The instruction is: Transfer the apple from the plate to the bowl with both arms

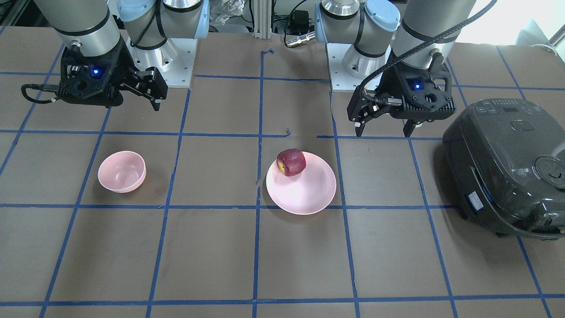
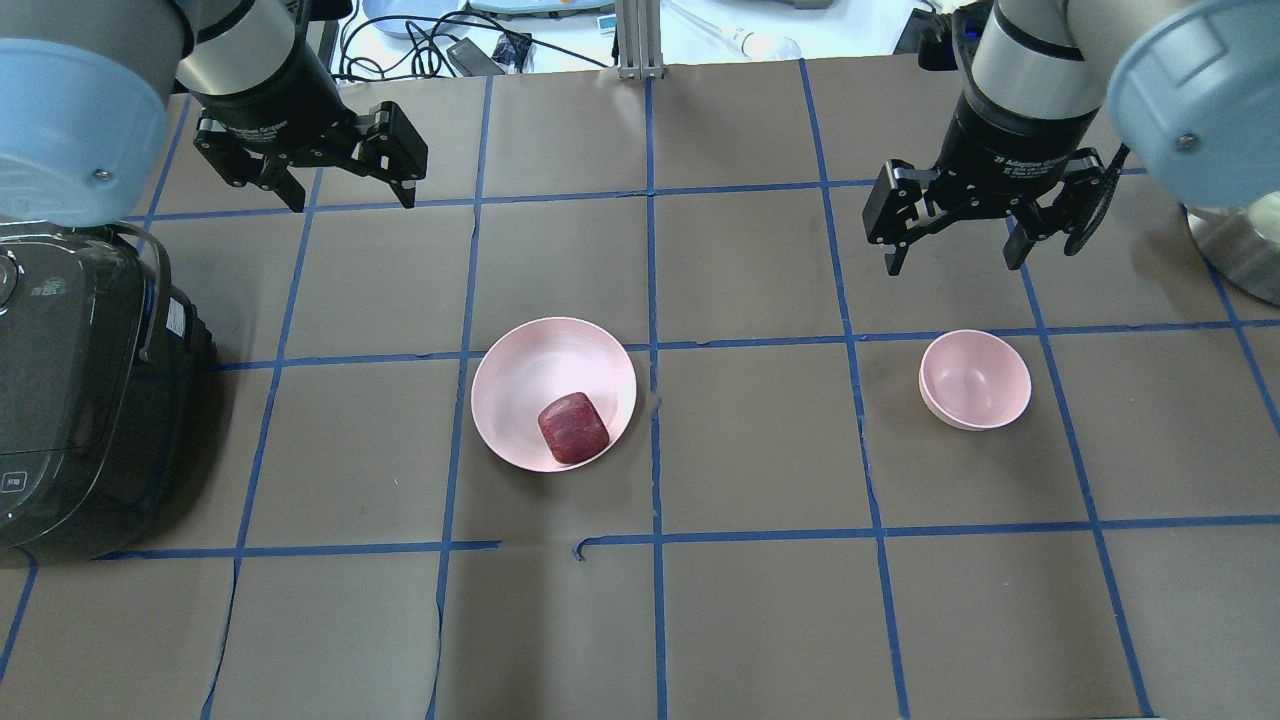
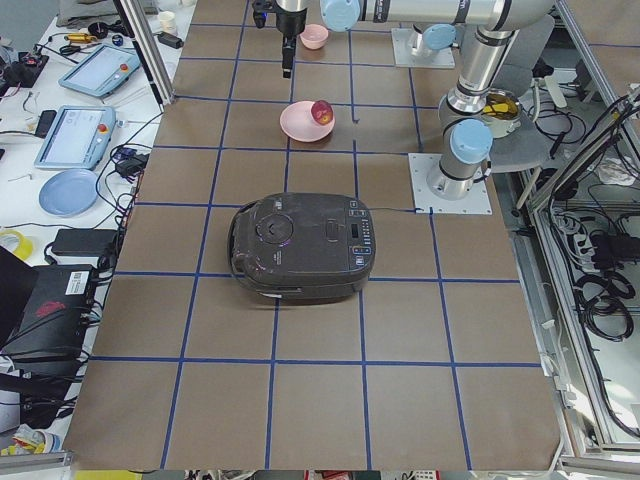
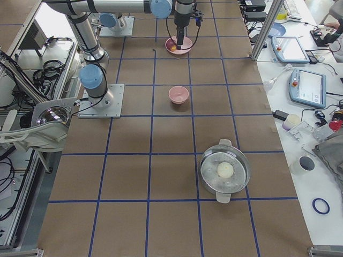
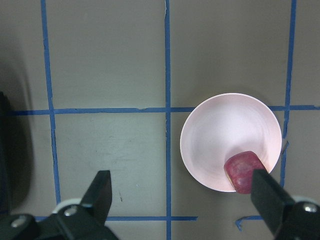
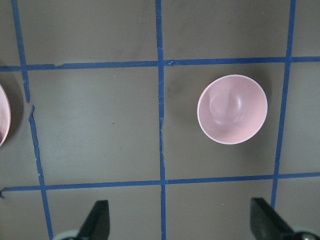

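Starting state of a two-arm transfer. The apple (image 2: 574, 428) is seen lying on the plate (image 2: 520, 370), on the part of the plate nearest the robot's edge of the tabletop. The plate itself is placed near the middle of the tabletop, slightly toward the robot's left end. The bowl (image 2: 975, 385) is set well apart from the plate, toward the robot's right end, and nothing is seen inside it. A dark rice cooker (image 2: 70, 400) is stationed at the left end.

The left gripper (image 2: 352, 190) is held raised above the tabletop with its jaws spread wide and nothing between them. No contact with the apple or the plate is made. The right gripper (image 2: 950, 255) is likewise raised, parted and empty, on the bowl's side of the tabletop.

The task is judged not to be begun. No grasp is taken and the apple is not lifted. The whole sequence is judged to be outstanding: a descent and grasp at the plate, a passage of the apple between the two arms, and a release into the bowl.
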Available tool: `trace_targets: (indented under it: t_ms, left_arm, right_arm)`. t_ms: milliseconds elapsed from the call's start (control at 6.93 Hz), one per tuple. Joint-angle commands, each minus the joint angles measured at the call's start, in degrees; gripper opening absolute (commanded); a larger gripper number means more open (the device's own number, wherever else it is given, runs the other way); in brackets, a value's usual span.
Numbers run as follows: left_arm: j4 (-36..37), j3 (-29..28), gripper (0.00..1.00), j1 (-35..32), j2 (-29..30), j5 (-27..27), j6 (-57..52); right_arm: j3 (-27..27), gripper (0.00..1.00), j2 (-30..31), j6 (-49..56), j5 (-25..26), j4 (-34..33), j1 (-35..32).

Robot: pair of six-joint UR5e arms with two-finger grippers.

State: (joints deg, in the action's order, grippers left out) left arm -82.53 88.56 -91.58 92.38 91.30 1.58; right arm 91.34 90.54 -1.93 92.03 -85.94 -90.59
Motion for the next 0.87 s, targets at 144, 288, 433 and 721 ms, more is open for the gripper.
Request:
trace_targets:
  t_ms: [144,288,433,721]
  left_arm:
    - [0.00,0.29,1.00,-0.17,-0.18,0.02,0.09]
    - [0.00,0.21,1.00,-0.26,-0.27,0.02,0.09]
    - [-0.44,0.47,1.00,-0.35,-0.61,0.20,0.09]
    - [-0.79,0.21,1.00,-0.35,-0.88,-0.06,0.09]
  right_arm:
    - [0.06,1.00,-0.01,0.00,-0.10,-0.11,0.06]
    - [0.06,1.00,-0.01,0.00,-0.01,-0.02,0.06]
    - [0.15,1.00,-0.01,-0.09,-0.01,-0.02,0.06]
    - [0.15,1.00,-0.01,-0.09,-0.01,-0.02,0.06]
